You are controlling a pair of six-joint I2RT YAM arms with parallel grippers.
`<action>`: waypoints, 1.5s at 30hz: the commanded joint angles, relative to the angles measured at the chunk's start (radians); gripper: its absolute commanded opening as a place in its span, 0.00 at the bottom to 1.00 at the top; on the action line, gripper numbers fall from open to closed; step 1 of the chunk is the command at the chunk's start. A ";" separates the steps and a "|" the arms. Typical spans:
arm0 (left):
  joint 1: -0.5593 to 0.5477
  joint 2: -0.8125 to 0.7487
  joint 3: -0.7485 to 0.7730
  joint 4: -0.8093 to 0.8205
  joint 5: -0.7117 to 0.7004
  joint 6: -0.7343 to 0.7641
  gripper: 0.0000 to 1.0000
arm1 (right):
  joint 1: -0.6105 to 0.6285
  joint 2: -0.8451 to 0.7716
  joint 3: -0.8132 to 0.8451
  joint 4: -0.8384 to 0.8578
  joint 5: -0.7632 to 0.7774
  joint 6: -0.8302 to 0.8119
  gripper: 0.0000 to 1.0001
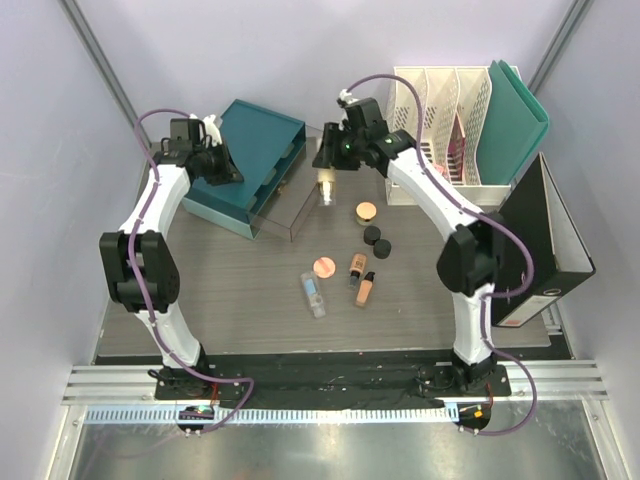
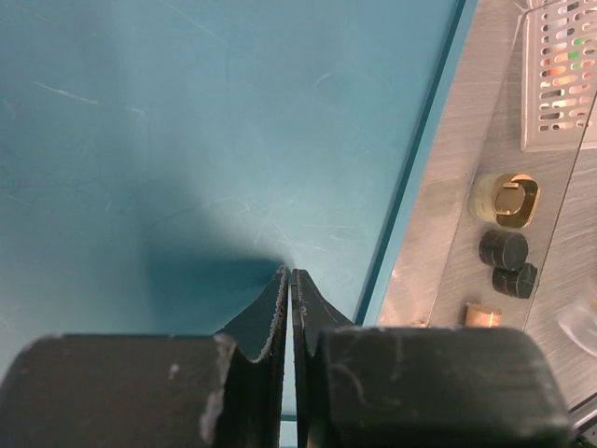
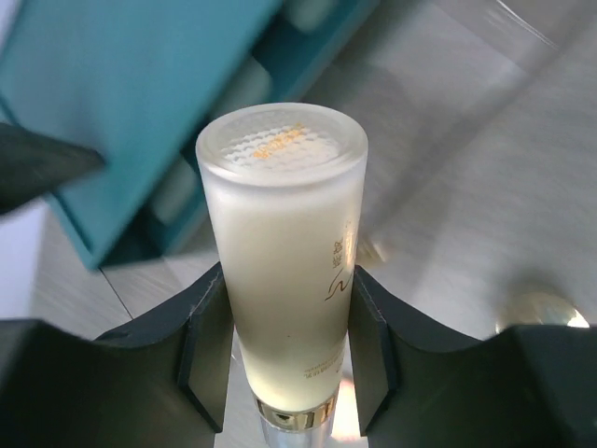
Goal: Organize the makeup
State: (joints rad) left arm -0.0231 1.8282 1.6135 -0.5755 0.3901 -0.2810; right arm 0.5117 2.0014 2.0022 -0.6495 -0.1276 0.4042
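Fingers [image 3: 201, 359] of our right gripper [image 3: 287, 350] pinch a cream bottle [image 3: 280, 243], seemingly beside the teal organizer [image 1: 255, 140]; left gripper's [image 2: 291, 291] fingers meet over it.

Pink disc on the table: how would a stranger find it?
Start at the teal drawer box at the table's back left. In front of it, mid-table, the round pink compact lies next to a clear tube. It alone is flat, pink and circular.

Top view: drawer unit [image 1: 250, 160] at upper left of the tabletop [image 1: 230, 300], its drawer [image 1: 285, 215] open toward centre. File holders [image 1: 440, 120] at upper right, binder [image 1: 550, 250] below them. At centre, jars [image 1: 373, 235] above compact [image 1: 323, 266], paired bottles [image 1: 357, 267] and tube [image 1: 313, 294]. Held bottle [image 1: 326, 192] in right end effector [image 1: 326, 180], beside the drawer.
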 commanded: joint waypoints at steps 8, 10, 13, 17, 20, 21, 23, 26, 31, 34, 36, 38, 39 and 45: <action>0.000 0.066 -0.026 -0.116 0.001 0.002 0.05 | -0.004 0.289 0.383 0.329 -0.265 0.269 0.01; -0.001 0.071 -0.026 -0.116 0.001 0.002 0.05 | -0.006 0.312 0.380 0.358 -0.267 0.298 0.01; 0.000 0.074 -0.024 -0.121 0.001 0.002 0.05 | -0.012 0.353 0.380 0.392 -0.271 0.354 0.01; 0.000 0.072 -0.026 -0.124 0.000 0.005 0.05 | -0.025 0.367 0.343 0.381 -0.215 0.377 0.01; -0.001 0.072 -0.027 -0.123 -0.002 0.006 0.06 | -0.033 0.344 0.277 0.366 -0.153 0.375 0.03; -0.001 0.071 -0.026 -0.123 -0.003 0.005 0.06 | -0.035 0.339 0.265 0.364 -0.139 0.375 0.07; 0.000 0.071 -0.026 -0.121 -0.007 0.006 0.06 | -0.038 0.335 0.236 0.363 -0.101 0.407 0.18; -0.001 0.072 -0.020 -0.124 -0.014 0.005 0.07 | -0.041 0.346 0.240 0.361 -0.078 0.436 0.32; -0.001 0.071 -0.012 -0.124 -0.014 0.003 0.09 | -0.041 0.361 0.265 0.361 -0.024 0.455 0.52; 0.000 0.069 -0.009 -0.130 -0.014 0.003 0.09 | -0.042 0.364 0.277 0.360 -0.014 0.459 0.57; -0.001 0.069 -0.006 -0.129 -0.017 0.005 0.10 | -0.042 0.364 0.282 0.361 -0.012 0.461 0.61; -0.001 0.071 -0.003 -0.130 -0.016 0.003 0.10 | -0.044 0.364 0.283 0.358 -0.006 0.459 0.65; 0.000 0.071 -0.001 -0.130 -0.017 0.005 0.10 | -0.044 0.359 0.280 0.356 -0.004 0.461 0.66; -0.001 0.066 0.003 -0.133 -0.019 0.006 0.11 | -0.050 0.317 0.262 0.358 0.008 0.444 0.67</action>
State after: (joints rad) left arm -0.0235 1.8442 1.6306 -0.5785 0.4267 -0.2893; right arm 0.4747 2.4012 2.2581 -0.2836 -0.1612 0.8700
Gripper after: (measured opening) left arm 0.104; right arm 0.667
